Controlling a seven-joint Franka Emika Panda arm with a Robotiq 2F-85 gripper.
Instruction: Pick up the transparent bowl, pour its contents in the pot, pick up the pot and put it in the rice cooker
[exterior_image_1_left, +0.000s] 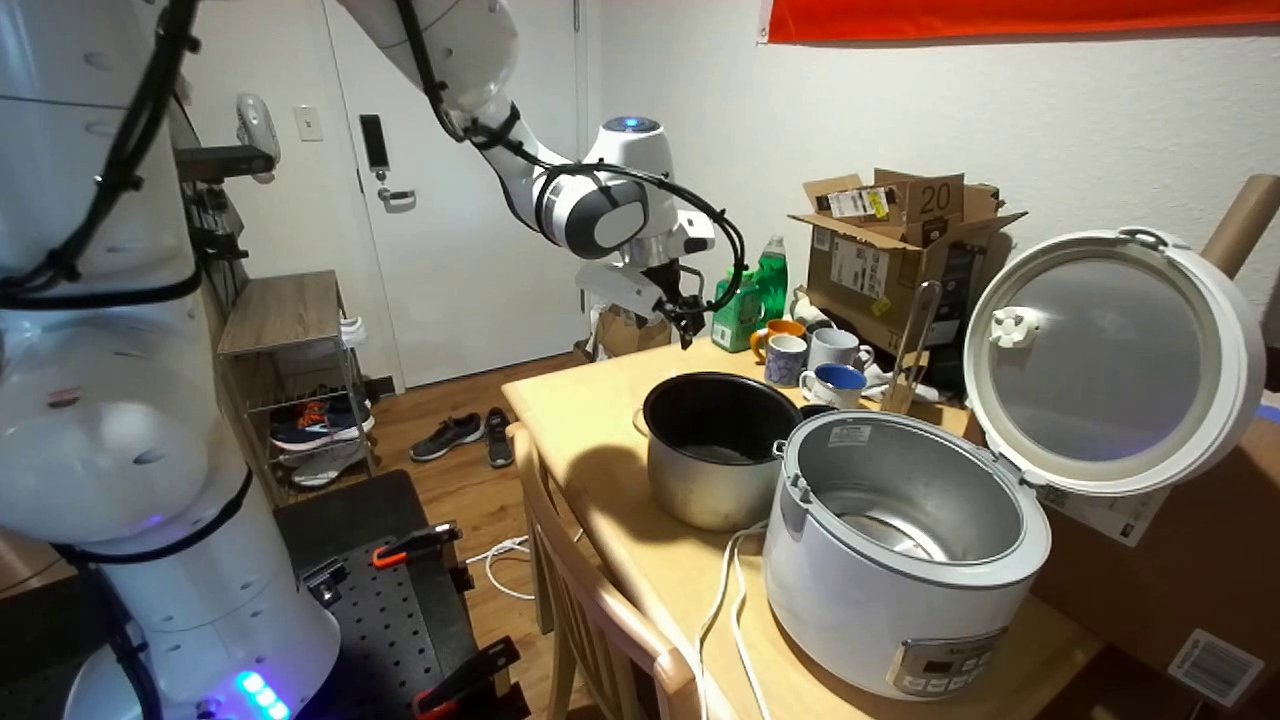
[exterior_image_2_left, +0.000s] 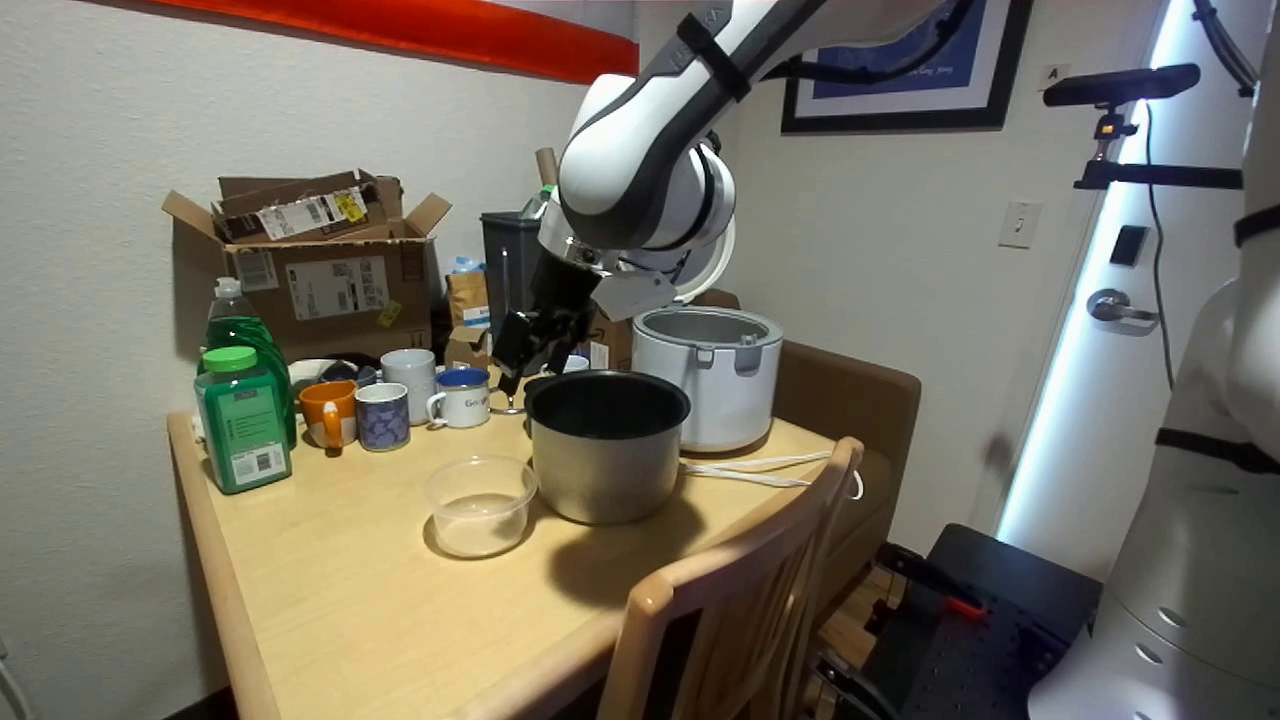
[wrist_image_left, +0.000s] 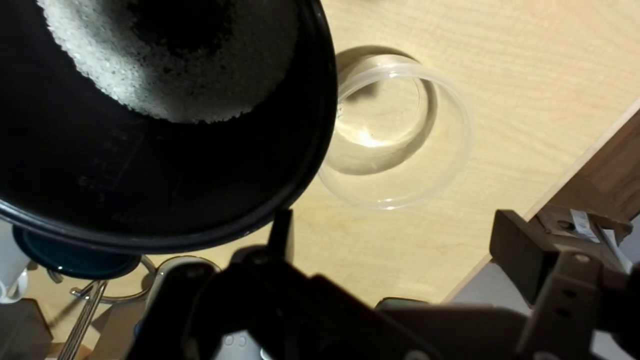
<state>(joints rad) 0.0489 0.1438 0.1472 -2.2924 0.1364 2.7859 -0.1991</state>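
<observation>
White grains (wrist_image_left: 150, 80) in the pot (exterior_image_2_left: 605, 465), fingers (wrist_image_left: 520, 250) free

Pot upright on the surface (exterior_image_2_left: 340, 590), outside the rice cooker (exterior_image_1_left: 860, 590), standing between it and the see-through bowl (exterior_image_2_left: 480, 525). Whether pot and rice cooker touch cannot be told. Wrist view: grains lie at the bottom of the pot, with a dark patch among them. Bowl upright, just beside the pot, surface visible through its bottom. Rice cooker also on the surface, its hinged lid (exterior_image_1_left: 1110, 350) raised, the metal inner wall in sight. Fingers above the surface, spread wide, with hold of nothing; in the wrist view one tip lies close by the pot's rim, contact uncertain. Toward the wall (exterior_image_2_left: 90, 250): mugs (exterior_image_2_left: 383, 415), green bottles (exterior_image_2_left: 245, 430) and a cardboard box (exterior_image_2_left: 330, 290). A chair (exterior_image_2_left: 745, 535) stands at the edge of the surface
</observation>
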